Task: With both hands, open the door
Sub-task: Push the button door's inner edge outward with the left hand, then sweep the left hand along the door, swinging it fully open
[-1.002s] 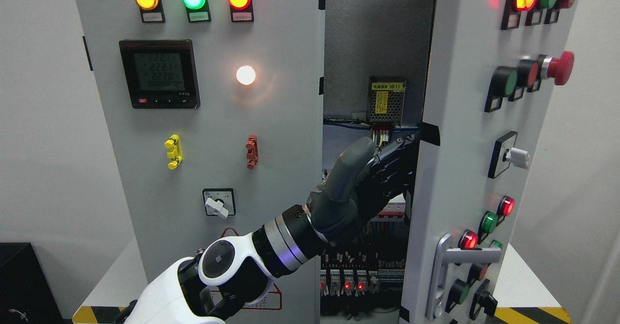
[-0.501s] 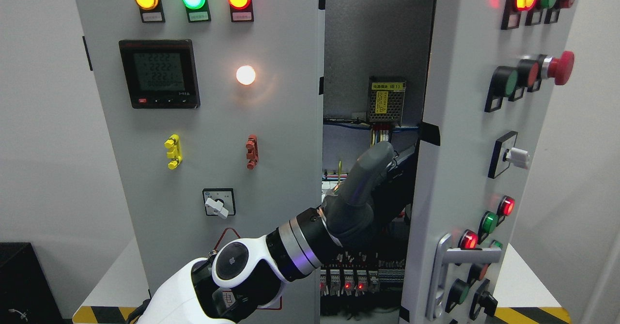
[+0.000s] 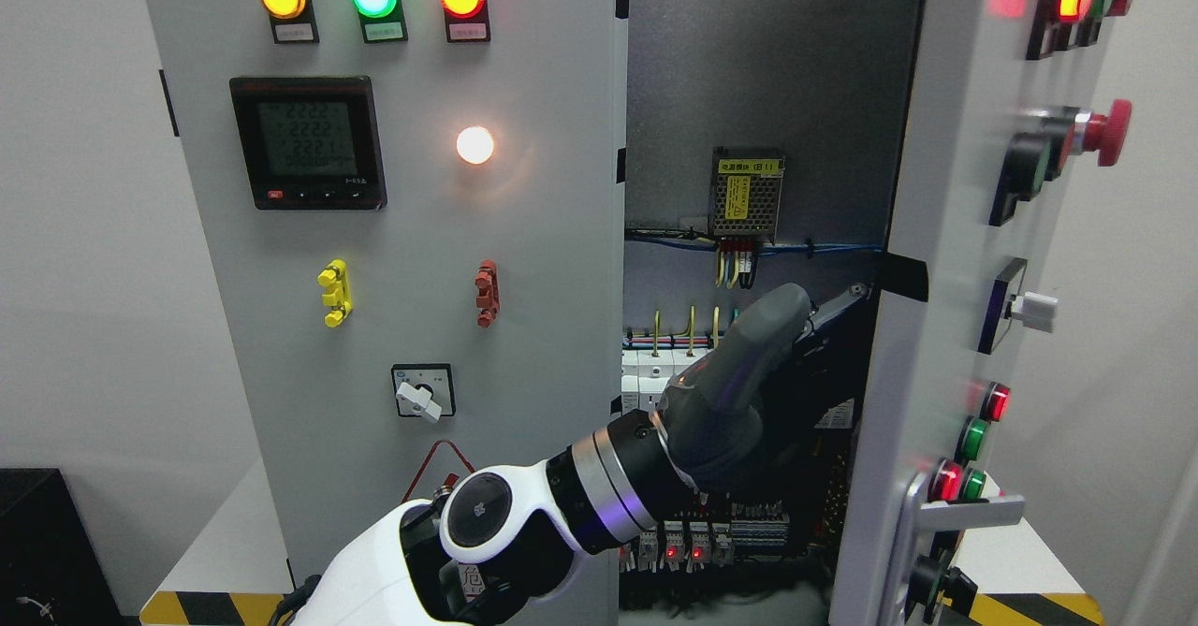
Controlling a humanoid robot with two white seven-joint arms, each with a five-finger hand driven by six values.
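Observation:
The grey cabinet's right door (image 3: 945, 261) stands swung outward, with a wide gap showing the inside. Its lights and buttons face right and its silver handle (image 3: 922, 532) sits low on the front. My left arm comes in from the lower left and reaches into the gap. My left hand (image 3: 836, 320) lies with straight, dark fingers (image 3: 854, 293) flat against the door's inner edge, just below a black tape patch, and holds nothing. The left door (image 3: 524, 233) stays flat and closed. My right arm does not show.
Inside are a power supply with a yellow label (image 3: 746, 194), blue and yellow wires, and rows of breakers with red lights (image 3: 693, 537). The left door carries a meter (image 3: 308, 142), lamps and a rotary switch (image 3: 422, 392). Yellow-black tape marks the table edge (image 3: 178, 605).
The right door has swung further outward to the right, widening the gap. My left hand has moved right with its inner edge, and the forearm has followed.

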